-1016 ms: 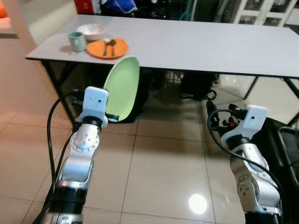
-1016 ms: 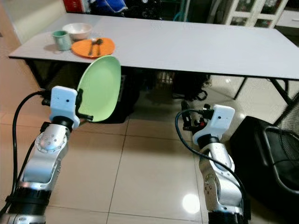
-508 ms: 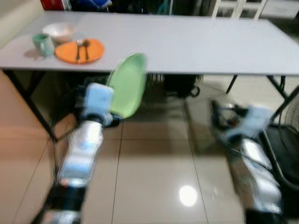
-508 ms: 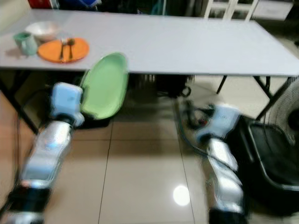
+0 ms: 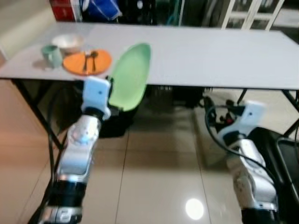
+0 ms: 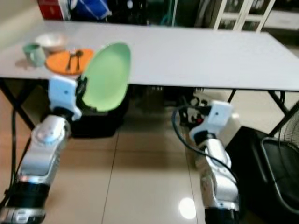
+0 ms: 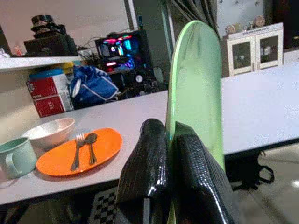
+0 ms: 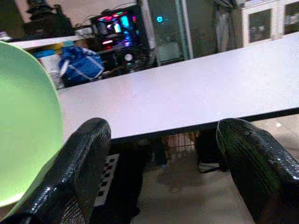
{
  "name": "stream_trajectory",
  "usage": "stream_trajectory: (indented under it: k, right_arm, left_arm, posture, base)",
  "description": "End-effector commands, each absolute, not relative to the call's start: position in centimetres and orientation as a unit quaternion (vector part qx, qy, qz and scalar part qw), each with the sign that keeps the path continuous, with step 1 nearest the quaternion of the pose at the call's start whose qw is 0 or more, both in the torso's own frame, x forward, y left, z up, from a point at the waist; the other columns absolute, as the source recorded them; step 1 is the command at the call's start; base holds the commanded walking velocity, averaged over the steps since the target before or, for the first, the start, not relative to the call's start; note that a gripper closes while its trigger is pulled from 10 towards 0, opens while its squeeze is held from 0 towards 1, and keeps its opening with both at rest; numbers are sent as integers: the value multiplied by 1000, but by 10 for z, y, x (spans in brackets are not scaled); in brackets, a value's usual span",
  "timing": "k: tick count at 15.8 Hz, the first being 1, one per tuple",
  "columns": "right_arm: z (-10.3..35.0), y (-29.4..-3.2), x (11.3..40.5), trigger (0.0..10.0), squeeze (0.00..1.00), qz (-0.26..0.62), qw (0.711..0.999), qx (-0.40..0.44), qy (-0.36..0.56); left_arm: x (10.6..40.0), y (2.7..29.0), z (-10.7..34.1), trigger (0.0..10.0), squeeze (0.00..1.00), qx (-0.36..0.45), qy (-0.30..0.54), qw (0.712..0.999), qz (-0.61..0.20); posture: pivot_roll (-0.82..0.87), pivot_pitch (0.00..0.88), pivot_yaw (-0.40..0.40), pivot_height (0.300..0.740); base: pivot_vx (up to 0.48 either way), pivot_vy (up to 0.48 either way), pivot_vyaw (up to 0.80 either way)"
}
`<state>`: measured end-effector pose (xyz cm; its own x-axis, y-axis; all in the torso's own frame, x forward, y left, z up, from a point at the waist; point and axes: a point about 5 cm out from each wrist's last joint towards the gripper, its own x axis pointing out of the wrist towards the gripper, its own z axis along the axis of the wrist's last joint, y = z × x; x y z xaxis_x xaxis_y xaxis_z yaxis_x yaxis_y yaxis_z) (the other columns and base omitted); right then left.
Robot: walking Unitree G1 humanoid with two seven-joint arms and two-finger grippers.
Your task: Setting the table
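Note:
A light green plate (image 5: 130,77) stands on edge, tilted, with my left gripper (image 7: 168,128) shut on its lower rim. Its upper half rises above the near edge of the long grey table (image 5: 210,51). On the table's left end lie an orange plate (image 5: 87,61) carrying a fork and a spoon (image 7: 83,148), a green mug (image 5: 50,54) and a pale bowl (image 5: 68,43). My right gripper (image 8: 163,126) is open and holds nothing; it is just above table height, to the right of the green plate.
A black bin (image 5: 112,123) and cables sit under the table, between dark table legs (image 5: 32,112). A black fan base (image 5: 286,151) stands on the tiled floor at the right. Behind the table are a red box (image 7: 46,100) and a blue bag (image 7: 91,86).
The view has shifted as I moved. My left arm has lifted the green plate a little, and it now overlaps more of the tabletop. The right gripper stays open.

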<state>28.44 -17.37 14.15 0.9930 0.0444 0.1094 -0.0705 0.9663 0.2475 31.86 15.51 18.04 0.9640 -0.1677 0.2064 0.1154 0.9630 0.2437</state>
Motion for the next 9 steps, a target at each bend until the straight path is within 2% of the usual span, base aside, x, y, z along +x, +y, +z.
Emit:
stream_trajectory:
  k: [1, 3, 7, 9]
  right_arm:
    - [143, -184, 283, 10000, 0, 13, 991, 118, -58]
    - [143, -184, 283, 10000, 0, 13, 991, 117, -60]
    - [143, -183, 282, 10000, 0, 13, 991, 117, -61]
    - [144, -183, 282, 10000, 0, 14, 991, 116, -62]
  left_arm:
    - [319, 138, 197, 10000, 0, 109, -156, 976, -102]
    - [319, 138, 198, 10000, 0, 109, -158, 976, -105]
    - [319, 136, 199, 10000, 0, 109, -159, 975, -114]
    - [320, 138, 200, 10000, 0, 111, -161, 975, -109]
  posture:
    - [-43, 0, -2, 740]
    - [-44, 0, 2, 740]
    - [-44, 0, 2, 740]
    - [-46, 0, 3, 740]
  base:
    - [360, 0, 0]
    - [356, 0, -272]
    - [356, 0, -770]
    - [356, 0, 0]
